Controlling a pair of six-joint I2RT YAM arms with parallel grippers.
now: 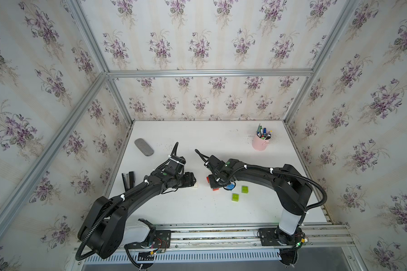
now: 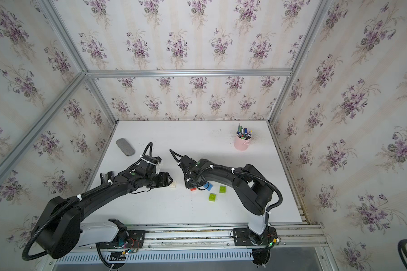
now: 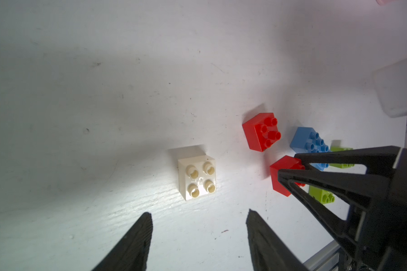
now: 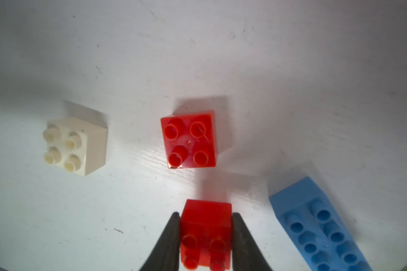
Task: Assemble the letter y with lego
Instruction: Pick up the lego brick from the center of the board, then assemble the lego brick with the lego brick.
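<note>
The right gripper [image 4: 206, 214] is closed on the held red brick [image 4: 206, 225], with a finger flat against each side wall. I cannot tell whether that brick is off the table [image 1: 197, 211]. Just ahead of it the free red brick [image 4: 189, 139] sits studs up, with a gap between the two. The blue brick [image 4: 320, 225] lies near the held one, on the robot's right and apart from it. Further right, the green brick [image 1: 245, 189] and the second green brick [image 1: 235, 197] lie apart from each other.

The left gripper [image 3: 199, 213] is partly open and holds nothing. The white brick [image 3: 196, 178] stands just beyond its tips, not touching them, with bare table between it and the reds. No two bricks are joined, so no y stands.

All six bricks lie mid-table, well apart from every edge. Bare table runs from the greens to the front rail [image 1: 221, 232], and a wide bare stretch lies behind both arms up to the back wall. Along the left edge lie a black thing [image 1: 128, 179] and, further back, a grey pad [image 1: 143, 147]. The pen cup [image 1: 259, 142] stands near the back right corner.
</note>
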